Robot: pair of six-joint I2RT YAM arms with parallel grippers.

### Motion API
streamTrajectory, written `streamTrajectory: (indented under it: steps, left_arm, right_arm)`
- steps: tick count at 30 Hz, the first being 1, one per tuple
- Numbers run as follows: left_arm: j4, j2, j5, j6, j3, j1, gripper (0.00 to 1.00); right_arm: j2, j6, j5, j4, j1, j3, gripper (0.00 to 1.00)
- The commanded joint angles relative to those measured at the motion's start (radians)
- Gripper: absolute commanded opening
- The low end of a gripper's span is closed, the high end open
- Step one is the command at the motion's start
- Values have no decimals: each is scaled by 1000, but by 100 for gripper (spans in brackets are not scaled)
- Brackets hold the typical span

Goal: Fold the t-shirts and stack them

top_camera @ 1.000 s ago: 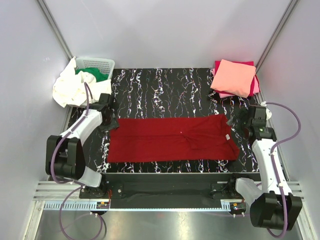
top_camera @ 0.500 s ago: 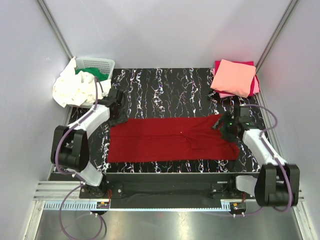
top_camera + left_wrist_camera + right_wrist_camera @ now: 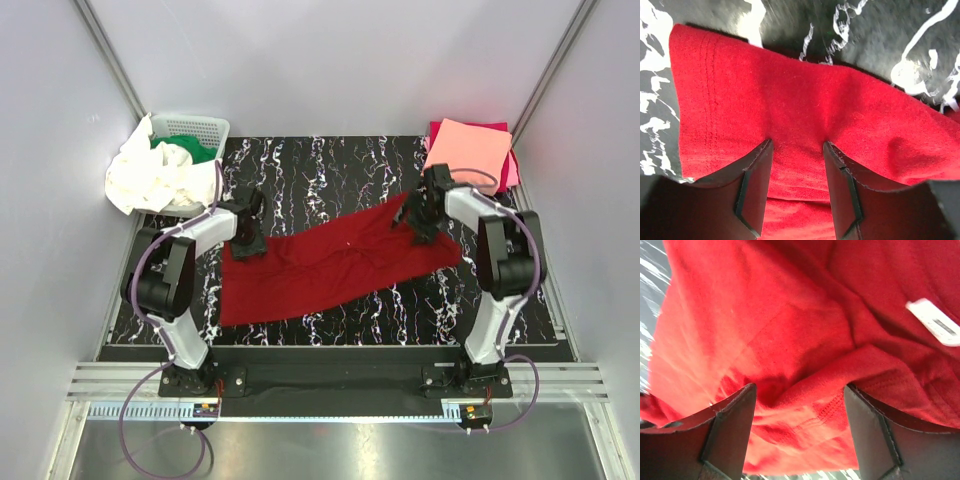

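Observation:
The dark red t-shirt (image 3: 330, 265) lies askew across the black marbled table (image 3: 330, 170), its right end drawn up toward the back. My left gripper (image 3: 248, 238) is part shut on the shirt's left far edge; the left wrist view shows the cloth (image 3: 790, 90) puckered between the fingers of that gripper (image 3: 797, 145). My right gripper (image 3: 420, 222) is closing on a bunch of cloth at the right end; the right wrist view shows the shirt (image 3: 765, 315) between the fingers of that gripper (image 3: 800, 387). A folded salmon pink shirt (image 3: 468, 150) lies on a magenta one (image 3: 512, 176) at back right.
A white lattice basket (image 3: 195, 125) stands at back left with a green shirt (image 3: 188, 150) in it and a white shirt (image 3: 145, 178) draped over its side. Grey walls close in on both sides. A white label (image 3: 935, 322) shows on the red shirt.
Both grippers moved onto the red shirt's far corners and began to close on it. The right gripper pulled its end toward the back, so the flat strip now lies slanted and creased.

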Motion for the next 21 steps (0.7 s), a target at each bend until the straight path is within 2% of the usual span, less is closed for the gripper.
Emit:
streamTrajectory:
  steps: [1, 3, 7, 11, 12, 14, 15, 17, 21]
  left_arm:
    - [5, -27, 62, -38, -74, -46, 49]
    - [4, -55, 83, -70, -126, -72, 49]
    - [22, -158, 142, -133, -222, -167, 50]
    - [114, -239, 257, -216, -370, -221, 50]
    - [134, -268, 295, -248, -390, -243, 50]
    - [199, -287, 344, -278, -444, -255, 50]
    - [220, -302, 379, -316, -458, -275, 50]
    - [301, -317, 418, -362, -492, -307, 50]
    - [420, -325, 471, -535, -496, -478, 50]
  right_arm:
    - [168, -39, -24, -29, 55, 209, 77]
    - [284, -43, -40, -63, 74, 316, 77]
    - [517, -40, -106, -173, 104, 665, 75]
    - [726, -33, -196, -285, 135, 1005, 73]
    - [763, -25, -233, -311, 140, 1131, 73]
    - [876, 13, -279, -319, 144, 1253, 72]
    - [915, 30, -334, -305, 146, 1369, 72]
    - [1001, 92, -389, -253, 147, 1448, 71]
    - [1068, 246, -446, 13, 147, 1493, 71]
